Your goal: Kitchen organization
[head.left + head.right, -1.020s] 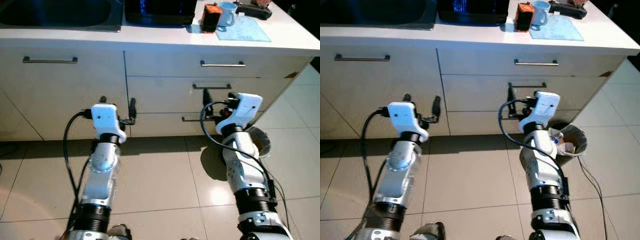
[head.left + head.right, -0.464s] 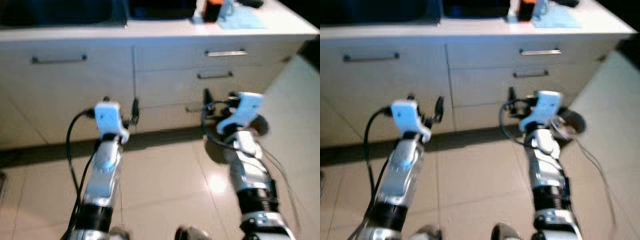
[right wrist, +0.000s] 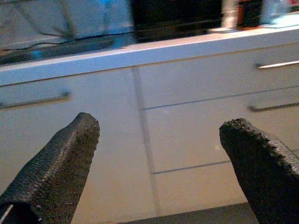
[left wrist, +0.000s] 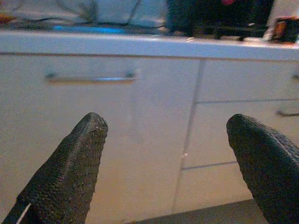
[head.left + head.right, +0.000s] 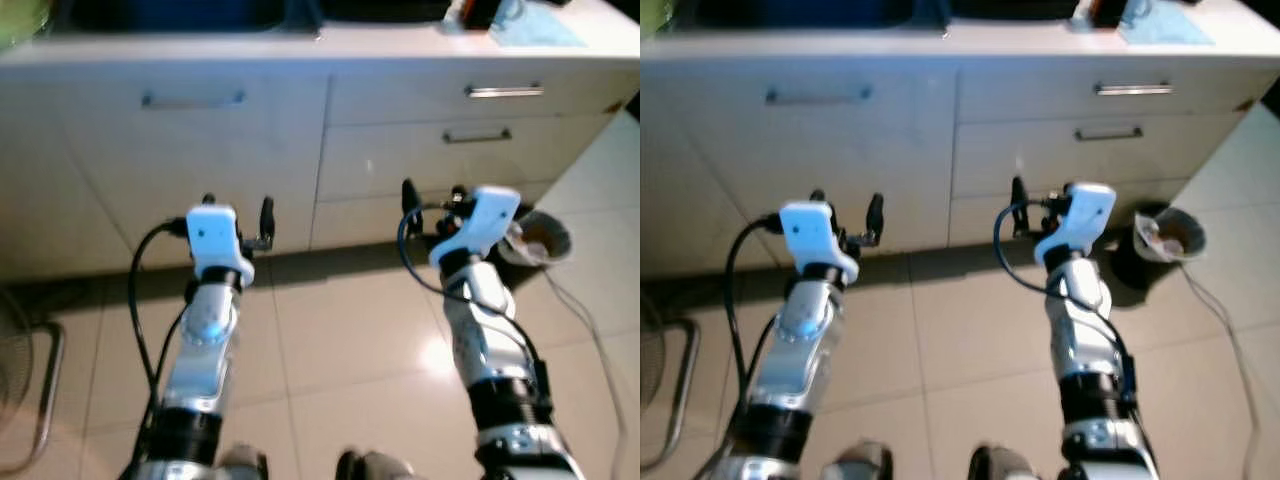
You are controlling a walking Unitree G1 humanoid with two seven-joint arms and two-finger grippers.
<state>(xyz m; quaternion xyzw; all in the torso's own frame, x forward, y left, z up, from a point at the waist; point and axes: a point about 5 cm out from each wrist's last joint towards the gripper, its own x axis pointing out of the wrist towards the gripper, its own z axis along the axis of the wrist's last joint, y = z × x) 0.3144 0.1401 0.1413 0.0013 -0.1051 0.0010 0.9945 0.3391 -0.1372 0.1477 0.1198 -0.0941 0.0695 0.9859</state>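
A white kitchen counter (image 5: 330, 45) runs across the top, with cream cabinet doors and drawers (image 5: 420, 150) below it. An orange object (image 5: 480, 12) and a pale blue cloth (image 5: 535, 28) lie on its right end. My left gripper (image 5: 237, 210) is held out open above the tiled floor, facing the cabinet door with a bar handle (image 4: 91, 78). My right gripper (image 5: 430, 197) is open too, in front of the drawer stack (image 3: 210, 116). Both hold nothing.
A small bin (image 5: 540, 238) with rubbish stands on the floor at the right, beside the drawers, and a thin cable (image 5: 590, 340) trails from it. A metal wire frame (image 5: 30, 380) sits at the far left. Beige tiles (image 5: 340, 340) lie between me and the cabinets.
The whole view has swung to the left and pulled back: the drawers and bin sit further right and more of the left cabinet shows. Both grippers have moved along with the view.
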